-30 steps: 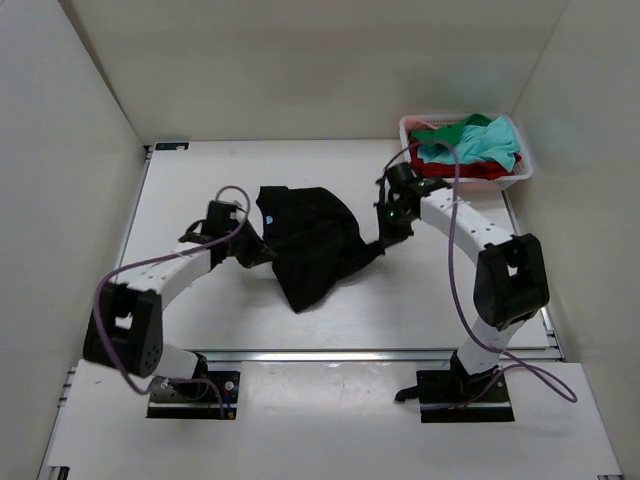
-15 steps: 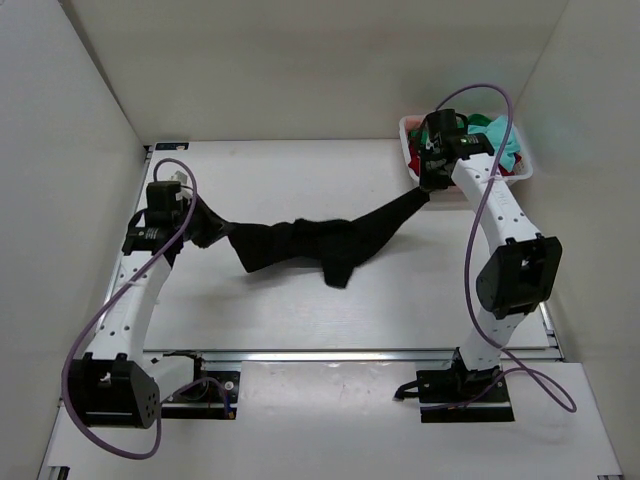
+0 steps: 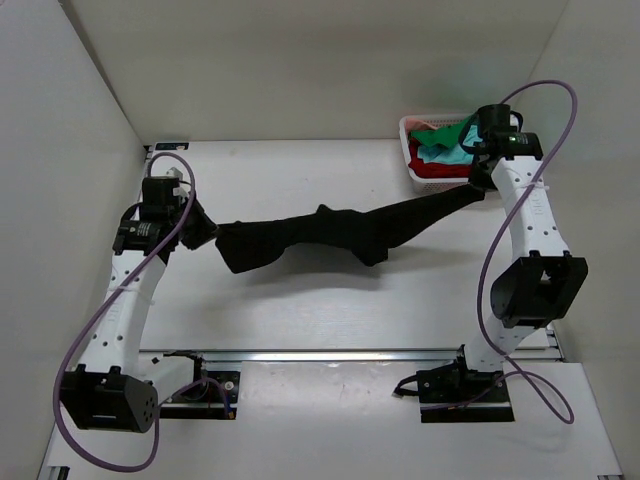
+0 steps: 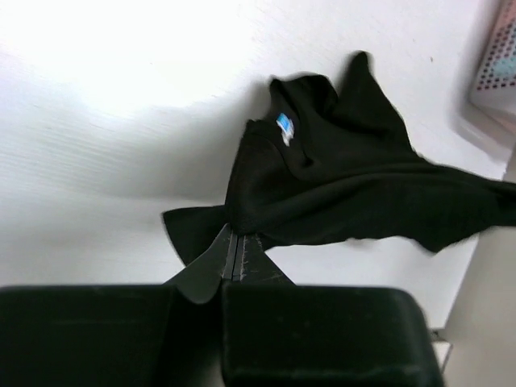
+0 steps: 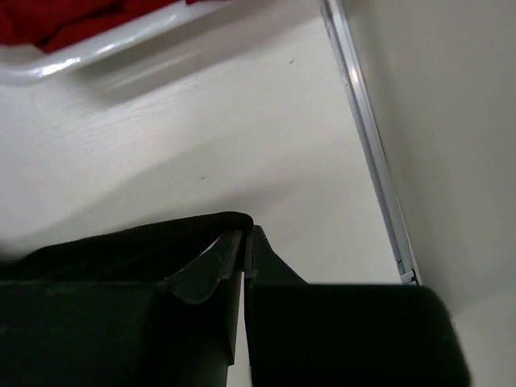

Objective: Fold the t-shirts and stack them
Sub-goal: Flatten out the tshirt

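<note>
The black t-shirt point(image 3: 330, 232) hangs stretched between my two grippers above the table. My left gripper point(image 3: 203, 232) is shut on its left end; in the left wrist view point(image 4: 234, 235) the cloth point(image 4: 355, 185) spreads away from the jaws, and the pale-blue neck label point(image 4: 284, 126) shows. My right gripper point(image 3: 483, 187) is shut on its right end; in the right wrist view point(image 5: 247, 231) a black edge point(image 5: 121, 242) folds over the fingertips. Teal point(image 3: 455, 148), green point(image 3: 447, 131) and red point(image 3: 445, 168) shirts lie in the basket.
The pink-white lattice basket point(image 3: 410, 160) stands at the back right corner, just behind my right gripper; its rim shows in the right wrist view point(image 5: 121, 44). White walls close in the table on left, back and right. A metal rail point(image 3: 350, 355) runs along the near edge.
Both grippers have moved apart, the right one to the right, in front of the basket. The black shirt, bunched a second ago, is now pulled out into a long band.
</note>
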Available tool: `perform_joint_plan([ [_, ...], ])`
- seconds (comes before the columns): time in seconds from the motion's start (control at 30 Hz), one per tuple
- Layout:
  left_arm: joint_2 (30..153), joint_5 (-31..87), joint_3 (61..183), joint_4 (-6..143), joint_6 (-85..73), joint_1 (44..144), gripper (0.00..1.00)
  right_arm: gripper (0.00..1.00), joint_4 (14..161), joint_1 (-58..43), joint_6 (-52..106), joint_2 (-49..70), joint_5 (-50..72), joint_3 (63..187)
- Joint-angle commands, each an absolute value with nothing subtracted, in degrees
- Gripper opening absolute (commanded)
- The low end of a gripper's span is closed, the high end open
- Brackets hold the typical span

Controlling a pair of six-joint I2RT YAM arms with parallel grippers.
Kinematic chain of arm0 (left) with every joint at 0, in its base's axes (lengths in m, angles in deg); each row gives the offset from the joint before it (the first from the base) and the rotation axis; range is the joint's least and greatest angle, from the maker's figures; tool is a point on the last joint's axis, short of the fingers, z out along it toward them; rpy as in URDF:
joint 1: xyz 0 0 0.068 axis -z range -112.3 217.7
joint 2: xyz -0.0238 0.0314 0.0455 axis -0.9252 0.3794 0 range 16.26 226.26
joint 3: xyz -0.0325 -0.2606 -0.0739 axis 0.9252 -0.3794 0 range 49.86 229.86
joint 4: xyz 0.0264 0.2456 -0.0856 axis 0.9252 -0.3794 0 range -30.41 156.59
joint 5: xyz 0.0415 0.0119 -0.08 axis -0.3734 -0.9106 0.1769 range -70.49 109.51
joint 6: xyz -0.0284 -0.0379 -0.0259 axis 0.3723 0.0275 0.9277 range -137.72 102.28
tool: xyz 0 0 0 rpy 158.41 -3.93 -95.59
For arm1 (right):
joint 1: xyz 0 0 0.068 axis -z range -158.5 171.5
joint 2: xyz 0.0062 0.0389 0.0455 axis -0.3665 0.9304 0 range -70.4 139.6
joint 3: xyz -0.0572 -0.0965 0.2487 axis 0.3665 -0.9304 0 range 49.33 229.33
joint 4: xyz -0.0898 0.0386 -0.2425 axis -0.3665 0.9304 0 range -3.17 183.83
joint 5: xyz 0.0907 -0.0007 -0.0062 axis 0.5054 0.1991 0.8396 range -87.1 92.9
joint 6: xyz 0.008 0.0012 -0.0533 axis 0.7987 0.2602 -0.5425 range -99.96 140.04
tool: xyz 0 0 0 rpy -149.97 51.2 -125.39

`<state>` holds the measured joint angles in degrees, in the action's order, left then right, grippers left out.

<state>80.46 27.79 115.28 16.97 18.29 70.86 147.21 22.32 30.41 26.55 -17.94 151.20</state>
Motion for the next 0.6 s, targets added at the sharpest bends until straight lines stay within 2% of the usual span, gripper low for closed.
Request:
perform_joint_plan([
  [0.0, 79.28, 20.32, 119.90, 13.08, 16.30, 71.30, 0.00, 0.00, 146.51, 26.15, 32.08, 27.25, -20.83, 156.02],
  [0.23, 78.84, 14.95, 127.54, 9.91, 13.93, 71.31, 0.00, 0.00, 143.87, 22.30, 30.67, 25.94, -22.06, 159.27],
  [0.57, 79.36, 13.80, 129.04, 11.14, 13.83, 70.60, 0.00, 0.00, 139.12, 19.21, 28.30, 32.52, -12.67, 168.67],
])
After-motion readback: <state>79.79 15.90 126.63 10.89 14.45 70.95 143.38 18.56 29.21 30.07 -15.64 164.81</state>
